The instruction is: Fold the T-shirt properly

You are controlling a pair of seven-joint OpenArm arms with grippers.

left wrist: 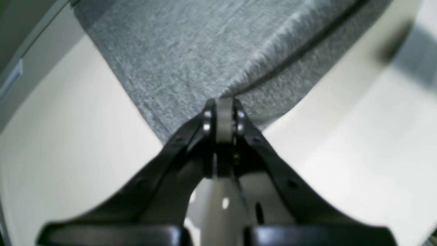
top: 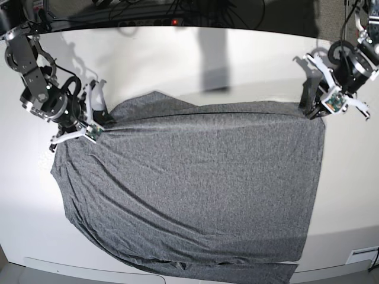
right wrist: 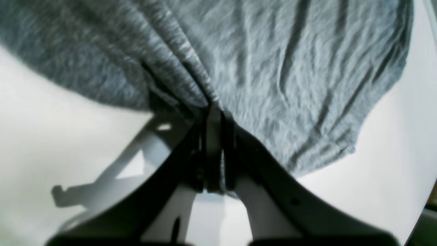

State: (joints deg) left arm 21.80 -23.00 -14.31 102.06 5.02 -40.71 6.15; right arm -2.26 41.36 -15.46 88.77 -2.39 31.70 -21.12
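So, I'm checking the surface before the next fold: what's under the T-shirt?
A white table shows around the grey T-shirt, and the cloth lies spread on it. Whatever sits beneath the fabric itself is covered, though no bulge shows. Both hands, left and right, pinch its far edge.

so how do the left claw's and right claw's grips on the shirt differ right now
The left claw pinches a taut, smooth corner of the T-shirt, while the right claw holds cloth bunched into deep pleats. In the base view the left claw sits higher, at the straight right edge; the right claw sits lower, at the rumpled left edge. Both are shut on the cloth along its far edge.
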